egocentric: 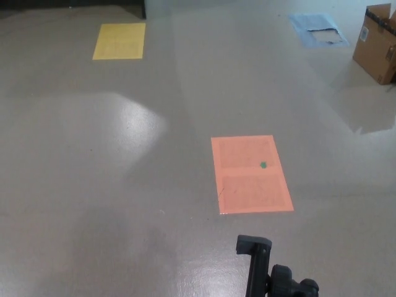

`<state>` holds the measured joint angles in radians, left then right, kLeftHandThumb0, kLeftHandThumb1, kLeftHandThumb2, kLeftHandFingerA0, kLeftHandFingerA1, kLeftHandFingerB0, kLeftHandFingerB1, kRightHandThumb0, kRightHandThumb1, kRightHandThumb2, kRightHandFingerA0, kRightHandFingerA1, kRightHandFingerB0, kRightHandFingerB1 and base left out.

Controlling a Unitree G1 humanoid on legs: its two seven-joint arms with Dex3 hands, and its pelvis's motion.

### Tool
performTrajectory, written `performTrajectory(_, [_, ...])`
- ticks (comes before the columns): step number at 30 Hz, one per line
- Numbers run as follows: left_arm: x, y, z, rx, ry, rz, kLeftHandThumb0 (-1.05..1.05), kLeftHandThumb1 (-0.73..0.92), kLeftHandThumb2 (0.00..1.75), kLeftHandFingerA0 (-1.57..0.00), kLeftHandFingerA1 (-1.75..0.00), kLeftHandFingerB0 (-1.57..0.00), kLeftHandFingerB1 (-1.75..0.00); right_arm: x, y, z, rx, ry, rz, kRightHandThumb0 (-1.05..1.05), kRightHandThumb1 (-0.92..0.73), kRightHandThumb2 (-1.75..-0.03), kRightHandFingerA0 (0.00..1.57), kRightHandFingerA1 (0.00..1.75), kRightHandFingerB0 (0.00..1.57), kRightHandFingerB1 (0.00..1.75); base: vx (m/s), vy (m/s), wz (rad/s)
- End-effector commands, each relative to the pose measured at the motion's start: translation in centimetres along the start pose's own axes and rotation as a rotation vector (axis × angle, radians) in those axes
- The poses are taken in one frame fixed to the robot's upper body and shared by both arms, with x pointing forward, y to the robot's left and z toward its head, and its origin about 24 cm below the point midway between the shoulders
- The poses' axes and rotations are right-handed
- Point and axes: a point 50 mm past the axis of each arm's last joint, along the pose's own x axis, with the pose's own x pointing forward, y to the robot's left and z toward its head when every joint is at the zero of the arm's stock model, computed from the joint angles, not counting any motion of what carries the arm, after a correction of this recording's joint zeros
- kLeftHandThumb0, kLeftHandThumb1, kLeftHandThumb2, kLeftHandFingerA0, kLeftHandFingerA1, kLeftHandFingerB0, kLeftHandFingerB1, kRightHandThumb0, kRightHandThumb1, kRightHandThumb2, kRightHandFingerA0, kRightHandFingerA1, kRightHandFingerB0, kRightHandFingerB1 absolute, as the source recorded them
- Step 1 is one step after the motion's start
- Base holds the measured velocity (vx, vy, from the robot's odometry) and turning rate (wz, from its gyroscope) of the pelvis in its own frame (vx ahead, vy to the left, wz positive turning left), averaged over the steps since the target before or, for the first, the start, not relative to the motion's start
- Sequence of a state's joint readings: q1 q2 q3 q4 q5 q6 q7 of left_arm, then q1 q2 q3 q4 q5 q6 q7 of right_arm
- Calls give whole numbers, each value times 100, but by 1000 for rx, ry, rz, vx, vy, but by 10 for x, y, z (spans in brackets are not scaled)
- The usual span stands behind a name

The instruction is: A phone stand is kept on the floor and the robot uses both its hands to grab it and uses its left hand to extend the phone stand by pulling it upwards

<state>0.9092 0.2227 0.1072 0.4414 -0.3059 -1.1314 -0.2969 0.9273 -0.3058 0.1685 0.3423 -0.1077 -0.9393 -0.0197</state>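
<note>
The black plastic phone stand point(260, 267) rises into the head view at the bottom edge, a little right of centre: an upright clamp bracket with a short crossbar at its top, and just beside it on the right a rounded black knob at the joint. Its lower part runs out of the picture, so where it meets the glossy grey floor point(124, 185) cannot be seen. Neither robot hand shows anywhere in the view, left or right, and no forearm comes in from either side, so nothing can be said of their pose, how far their fingers are spread, or whether they hold anything; the stand itself is touched by nothing visible. Beyond the stand, near but apart from it, a flat orange rectangular sheet point(250, 174) lies on the floor, with a small green dot point(263, 164) on its right half. Well apart, toward the far left, lies a flat yellow rectangular sheet point(119, 41). At the far right a pale blue sheet point(318, 28) lies flat with a lighter patch in its middle, and near it, at the right edge, stands a brown cardboard box point(377, 44), partly cut off by the frame. A broad bright reflection spreads across the floor left of centre.
</note>
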Motion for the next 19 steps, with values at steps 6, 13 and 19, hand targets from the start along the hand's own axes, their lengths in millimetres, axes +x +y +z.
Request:
performTrajectory(6, [2, 7, 4, 22, -52, 23, -96, 73, 106, -8, -8, -8, -13, 4, -2, 3, -5, -14, 23, -83, -92, -74, 0, 0, 0, 0, 0, 0, 0])
performTrajectory(13, [1, 5, 8, 12, -55, 8, -96, 73, 106, -9, -8, -9, -15, 5, -6, 5, -16, -43, 8, -105, -90, -116, 0, 13, 0, 6, 0, 0, 0])
performTrajectory(19, [2, 5, 7, 4, -51, 13, -95, 72, 105, -10, -9, -10, -18, 4, -5, 4, -26, -29, 17, -105, -92, -119, 0, 12, 0, 7, 0, 0, 0])
